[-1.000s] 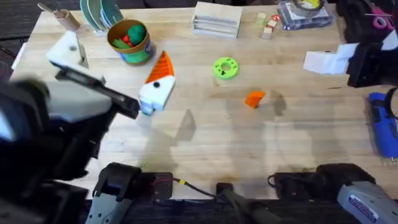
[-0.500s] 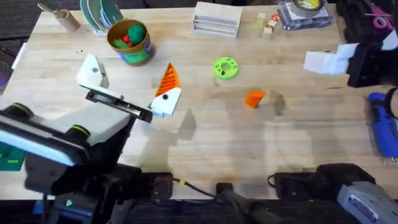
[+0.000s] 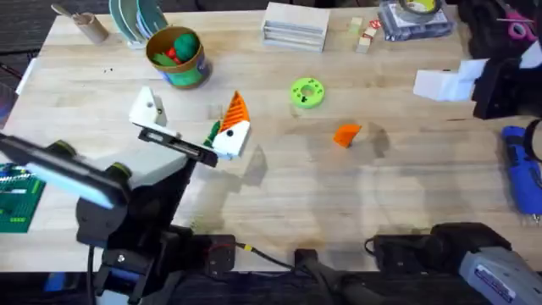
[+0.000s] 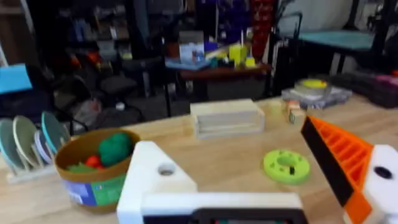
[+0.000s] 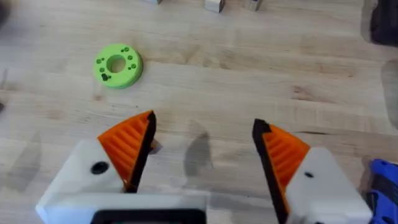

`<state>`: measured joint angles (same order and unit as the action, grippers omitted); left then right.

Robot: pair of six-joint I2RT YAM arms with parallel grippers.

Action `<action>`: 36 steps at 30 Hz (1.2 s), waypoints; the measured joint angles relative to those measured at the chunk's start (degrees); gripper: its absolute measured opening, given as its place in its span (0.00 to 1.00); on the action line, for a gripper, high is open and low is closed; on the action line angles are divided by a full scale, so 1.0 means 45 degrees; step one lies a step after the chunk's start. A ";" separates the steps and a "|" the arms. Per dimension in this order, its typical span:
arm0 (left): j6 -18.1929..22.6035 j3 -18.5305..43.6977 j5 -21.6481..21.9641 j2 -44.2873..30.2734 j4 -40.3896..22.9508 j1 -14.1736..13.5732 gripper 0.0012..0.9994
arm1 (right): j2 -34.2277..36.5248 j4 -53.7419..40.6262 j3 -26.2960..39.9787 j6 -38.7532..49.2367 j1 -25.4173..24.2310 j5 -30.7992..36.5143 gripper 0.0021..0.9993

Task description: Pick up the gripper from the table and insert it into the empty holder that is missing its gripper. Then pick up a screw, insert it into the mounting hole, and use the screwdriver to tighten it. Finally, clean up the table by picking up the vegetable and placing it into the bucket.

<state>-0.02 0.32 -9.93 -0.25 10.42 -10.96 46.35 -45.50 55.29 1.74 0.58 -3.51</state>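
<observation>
A: Where is the gripper?
B: The gripper [image 3: 346,135] lies loose on the bare wood right of centre, just below the flat green disc [image 3: 306,92].
A: And the holder?
B: The holder [image 3: 147,108], plain white with no tip, is one finger of the left gripper [image 3: 188,124], spread wide from its orange-tipped partner and grasping nothing. A slim green piece lies by that tipped finger.
A: The right gripper?
B: The right gripper [image 5: 202,149] hangs spread over bare table, both orange pads free. The bucket [image 3: 177,57] stands upper left; the screwdriver [image 3: 520,168] lies at the right edge
</observation>
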 joint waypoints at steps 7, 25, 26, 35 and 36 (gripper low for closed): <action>-0.0118 0.0000 -0.0002 0.0000 -0.2617 0.0000 0.99 | 0.0000 0.0000 0.0000 0.0000 0.0000 0.0002 0.99; -0.0159 0.0000 0.0008 -0.0015 -0.3168 0.0000 0.99 | 0.0000 0.0000 0.0000 0.0000 0.0000 0.0000 0.99; -0.0159 0.0000 0.0006 -0.0013 -0.3168 0.0000 0.99 | 0.0000 0.0000 0.0000 0.0000 0.0000 0.0000 0.99; -0.0163 0.0000 0.0008 -0.0015 -0.3168 0.0000 0.99 | 0.0000 0.0000 0.0000 0.0000 0.0000 0.0000 0.99; -0.0163 0.0000 0.0005 -0.0015 -0.3168 0.0000 0.99 | 0.0000 0.0000 0.0000 0.0000 0.0000 0.0000 0.99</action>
<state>-0.75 0.32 -9.90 -0.32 -3.84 -10.96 46.35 -45.50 55.29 1.74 0.58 -3.51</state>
